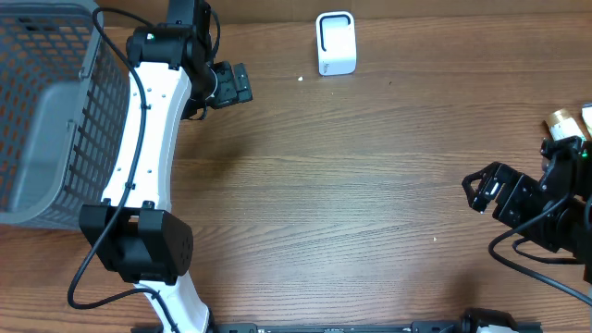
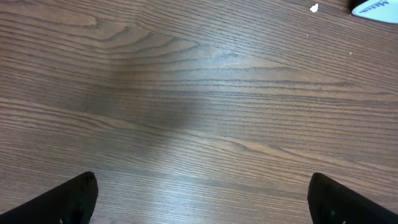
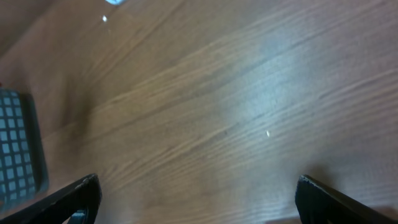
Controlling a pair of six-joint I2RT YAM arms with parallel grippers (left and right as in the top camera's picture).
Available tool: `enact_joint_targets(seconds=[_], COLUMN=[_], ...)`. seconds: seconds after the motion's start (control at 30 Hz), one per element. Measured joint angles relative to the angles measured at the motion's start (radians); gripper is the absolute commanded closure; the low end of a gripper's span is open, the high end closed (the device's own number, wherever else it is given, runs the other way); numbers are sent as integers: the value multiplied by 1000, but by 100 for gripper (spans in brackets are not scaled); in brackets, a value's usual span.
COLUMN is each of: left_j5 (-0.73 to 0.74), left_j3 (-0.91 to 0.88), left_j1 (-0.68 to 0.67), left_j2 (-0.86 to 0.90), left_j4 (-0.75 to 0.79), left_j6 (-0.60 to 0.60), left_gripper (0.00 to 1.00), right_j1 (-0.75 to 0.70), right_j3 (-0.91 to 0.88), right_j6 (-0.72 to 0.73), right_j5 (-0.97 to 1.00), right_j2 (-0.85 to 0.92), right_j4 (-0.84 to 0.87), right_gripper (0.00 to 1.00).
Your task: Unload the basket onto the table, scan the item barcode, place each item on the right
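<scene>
While both hang above the table (image 1: pixel 351 185), left pincer (image 1: pixel 245 83) spread wide, empty, right pincer (image 1: pixel 471 191) likewise.

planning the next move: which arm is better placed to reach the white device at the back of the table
Probably left. The left gripper hangs open toward the back of the table, nearer the white device. The right gripper, also open, sits farther off by the right edge.

Basket (image 1: pixel 46 111) stood on the table's (image 1: pixel 324 203) far left, left gripper (image 1: pixel 242 83) hung between it and the scanner (image 1: pixel 335 43) at the back, right gripper (image 1: pixel 474 190) sat near the right edge, small items (image 1: pixel 564 121) behind it.
</scene>
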Motion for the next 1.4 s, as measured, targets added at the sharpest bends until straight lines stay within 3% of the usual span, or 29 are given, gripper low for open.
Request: enact_joint_targets(seconds=[0.33, 0.57, 0.73, 0.97, 1.2, 1.4], left_j5=[0, 0, 0, 0, 0, 0], left_j3=[0, 0, 0, 0, 0, 0], left_j1=[0, 0, 0, 0, 0, 0], left_j2=[0, 0, 0, 0, 0, 0], left_j4=[0, 0, 0, 0, 0, 0], left_j6=[0, 0, 0, 0, 0, 0], left_gripper=[0, 0, 0, 0, 0, 0], right_j1=[10, 75, 135, 145, 145, 145], right_j3=[-31, -239, -532, -863, -1067, -1155], right_j6=[-50, -91, -126, -143, -143, -143], right_j5=[0, 0, 0, 18, 85, 123], right_j2=[-3, -81, -249, -546, -782, -884], right_j4=[44, 324, 660, 959, 1074, 1168], right_gripper=[0, 0, 0, 0, 0, 0])
